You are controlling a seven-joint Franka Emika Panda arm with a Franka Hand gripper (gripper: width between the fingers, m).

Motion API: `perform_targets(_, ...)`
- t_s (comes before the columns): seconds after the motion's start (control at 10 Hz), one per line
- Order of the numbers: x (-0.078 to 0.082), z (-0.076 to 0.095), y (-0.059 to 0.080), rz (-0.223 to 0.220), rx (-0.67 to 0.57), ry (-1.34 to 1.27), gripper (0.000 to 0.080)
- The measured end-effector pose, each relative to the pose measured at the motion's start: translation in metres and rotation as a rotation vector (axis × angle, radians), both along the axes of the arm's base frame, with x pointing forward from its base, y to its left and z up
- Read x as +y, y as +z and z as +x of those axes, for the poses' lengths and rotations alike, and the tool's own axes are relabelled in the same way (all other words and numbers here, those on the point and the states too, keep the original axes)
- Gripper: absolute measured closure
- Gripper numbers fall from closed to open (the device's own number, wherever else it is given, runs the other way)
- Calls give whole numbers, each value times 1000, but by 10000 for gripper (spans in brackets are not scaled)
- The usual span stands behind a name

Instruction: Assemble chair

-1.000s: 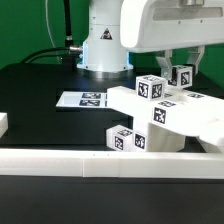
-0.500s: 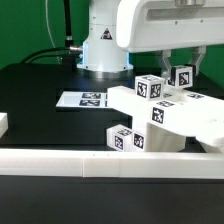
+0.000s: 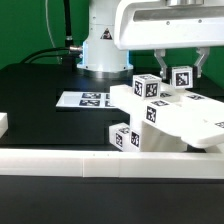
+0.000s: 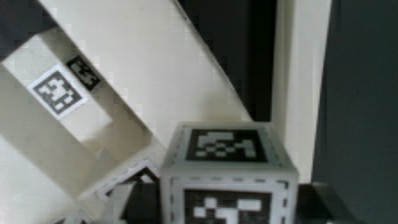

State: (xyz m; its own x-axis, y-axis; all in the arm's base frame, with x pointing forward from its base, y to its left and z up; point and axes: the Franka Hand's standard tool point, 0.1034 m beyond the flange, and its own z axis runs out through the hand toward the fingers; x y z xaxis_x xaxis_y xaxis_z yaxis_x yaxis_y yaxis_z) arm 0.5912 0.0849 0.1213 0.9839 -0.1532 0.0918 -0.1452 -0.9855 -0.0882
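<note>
**Me:** Between the fingers of my pincer [image 3: 181, 69] sits a white tagged block [image 3: 181, 79]. The pincer is closed on it, one finger on each side.

**Partner:** Where is the rest of the chair?

**Me:** Directly below the pincer. A flat panel [image 3: 188, 118] slopes away under the held block. I cannot tell whether the block's lower end is seated in the panel or only near it. Just beside the pincer, on the exterior view's left, a second tagged block [image 3: 147, 88] stands upright on the same white parts.

**Partner:** Anything further down?

**Me:** Lower than the pincer and further to that same side, a third tagged block [image 3: 124, 139] rests on the black desk [image 3: 35, 100], touching the panels.

**Partner:** What does your wrist camera give?

**Me:** The held block seen close from above, with one tag on its top face and another on a side face. White panels slant behind it.

**Partner:** And away from the chair?

**Me:** The marker board [image 3: 85, 99] lies flat on the desk, well apart from the pincer. The long white rail [image 3: 80, 165] runs along the desk's front edge, below the pincer.
</note>
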Motion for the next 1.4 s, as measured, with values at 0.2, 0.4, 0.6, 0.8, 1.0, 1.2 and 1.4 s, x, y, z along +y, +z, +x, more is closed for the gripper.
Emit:
perform_targets(0.2, 0, 0, 0, 14, 8, -114, 515)
perform_targets(0.4, 2, 0, 0, 38, 21, -261, 515)
perform_targets(0.6, 5, -1, 0, 83, 44, -475, 515)
perform_targets(0.8, 8, -1, 0, 123, 57, -644, 515)
perform_targets(1.0, 9, -1, 0, 111, 54, -593, 408)
perform_targets(1.2, 14, 2, 3, 95, 35, -471, 271)
perform_targets(1.4, 20, 2, 4, 79, 17, -316, 158)
